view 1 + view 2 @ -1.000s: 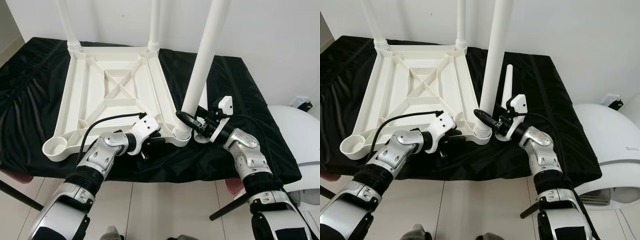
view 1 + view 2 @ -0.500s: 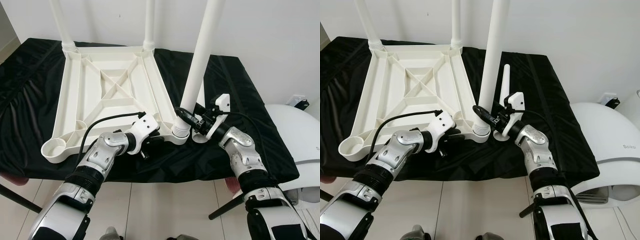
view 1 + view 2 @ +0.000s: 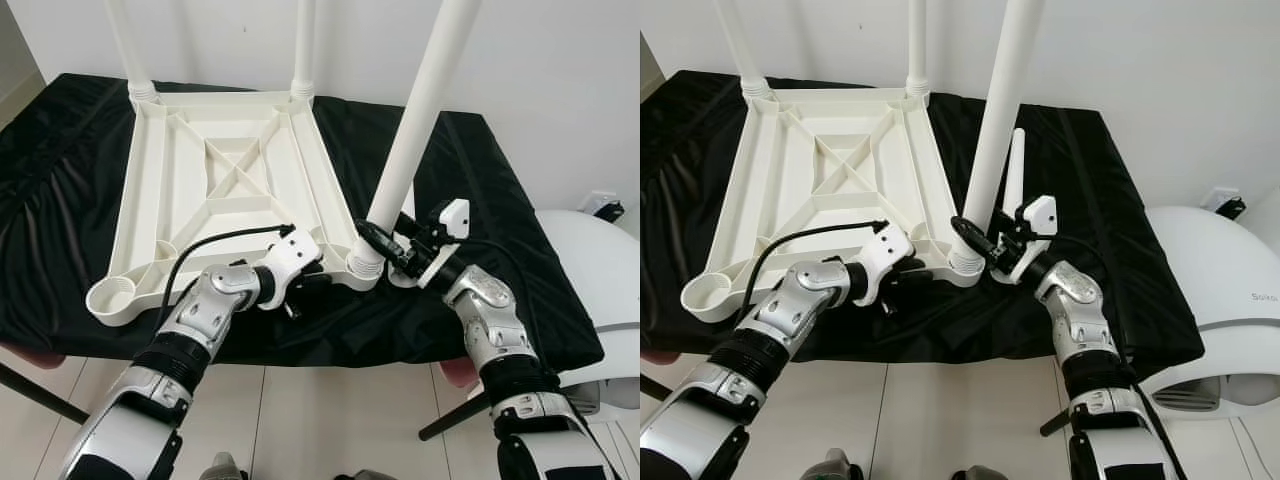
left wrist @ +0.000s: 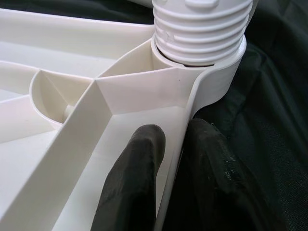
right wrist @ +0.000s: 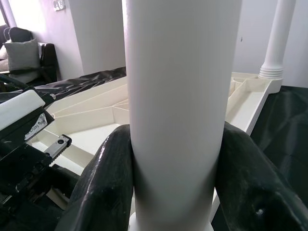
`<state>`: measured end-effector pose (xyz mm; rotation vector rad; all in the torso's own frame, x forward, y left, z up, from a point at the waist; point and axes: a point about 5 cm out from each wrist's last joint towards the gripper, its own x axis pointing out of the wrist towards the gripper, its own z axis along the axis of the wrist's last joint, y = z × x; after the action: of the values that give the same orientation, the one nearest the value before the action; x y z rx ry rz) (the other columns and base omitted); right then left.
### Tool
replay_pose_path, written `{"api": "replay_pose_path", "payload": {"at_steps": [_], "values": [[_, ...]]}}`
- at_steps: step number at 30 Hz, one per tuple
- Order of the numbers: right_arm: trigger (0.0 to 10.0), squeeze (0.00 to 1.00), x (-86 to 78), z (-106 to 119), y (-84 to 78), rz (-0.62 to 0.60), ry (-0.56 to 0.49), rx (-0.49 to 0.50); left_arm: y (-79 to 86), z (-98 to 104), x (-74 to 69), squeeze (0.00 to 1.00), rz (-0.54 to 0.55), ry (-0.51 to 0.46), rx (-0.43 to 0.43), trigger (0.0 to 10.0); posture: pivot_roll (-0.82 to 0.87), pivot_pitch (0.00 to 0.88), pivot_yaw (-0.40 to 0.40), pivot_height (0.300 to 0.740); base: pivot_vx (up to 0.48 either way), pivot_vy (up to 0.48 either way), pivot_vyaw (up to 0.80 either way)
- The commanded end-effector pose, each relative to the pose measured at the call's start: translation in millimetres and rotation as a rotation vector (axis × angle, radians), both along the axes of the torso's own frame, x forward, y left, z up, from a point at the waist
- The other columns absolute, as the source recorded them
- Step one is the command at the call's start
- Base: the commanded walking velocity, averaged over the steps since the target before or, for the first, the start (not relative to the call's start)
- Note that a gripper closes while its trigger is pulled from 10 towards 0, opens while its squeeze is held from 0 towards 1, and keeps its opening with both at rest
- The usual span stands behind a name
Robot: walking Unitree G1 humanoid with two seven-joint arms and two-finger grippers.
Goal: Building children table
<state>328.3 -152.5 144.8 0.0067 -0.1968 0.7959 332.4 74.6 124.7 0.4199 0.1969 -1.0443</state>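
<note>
Item: white plastic tabletop (image 3: 215, 190), laid upside down on a black cloth (image 3: 480, 200) over a stand, ribbed underside facing up. Two legs (image 3: 303, 50) are seen fitted upright at the far corners. A third leg (image 3: 415, 140) is stood in the near right corner socket (image 3: 363, 268), leaning to the right and not yet square; its ribbed thread (image 4: 202, 29) is seen partly proud of the socket, so seating is judged incomplete. The near left corner socket (image 3: 112, 296) is open, without a leg. A fourth leg (image 3: 1014, 172) is laid on the cloth just beyond the right arm. Left gripper (image 4: 173, 159): closed to a narrow gap on the near rim of the tabletop, just left of the socket, one finger inside the wall and one outside, bracing the piece. Right gripper (image 5: 175, 159): clamped around the lower part of the tilted leg, fingers (image 5: 108, 173) pressed to either side of it. Risks judged: with the leg tilted, the thread may be crossed and jammed if it is turned as it stands; the smooth round leg may slip within the fingers; the tabletop may be dragged across the slack cloth should the left hold on the thin rim be lost.
</note>
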Motion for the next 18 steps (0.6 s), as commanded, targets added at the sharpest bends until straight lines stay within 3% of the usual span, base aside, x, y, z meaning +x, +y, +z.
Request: {"api": "replay_pose_path", "payload": {"at_steps": [1, 18], "values": [[10.0, 0.0, -13.9, -47.2, -13.3, -0.046, 0.205, -0.092, -8.2, 24.9, 1.4, 0.0, -0.056, -0.098, -0.035, 10.0, 0.02, 0.034, -0.033, 0.74, 0.0, 0.0, 0.0], [10.0, 0.0, -19.1, -51.6, -11.7, -0.081, 0.197, -0.09, -10.1, 26.9, 1.7, 0.0, -0.068, -0.103, -0.032, 10.0, 0.01, 0.024, -0.03, 0.74, 0.0, 0.0, 0.0]]}}
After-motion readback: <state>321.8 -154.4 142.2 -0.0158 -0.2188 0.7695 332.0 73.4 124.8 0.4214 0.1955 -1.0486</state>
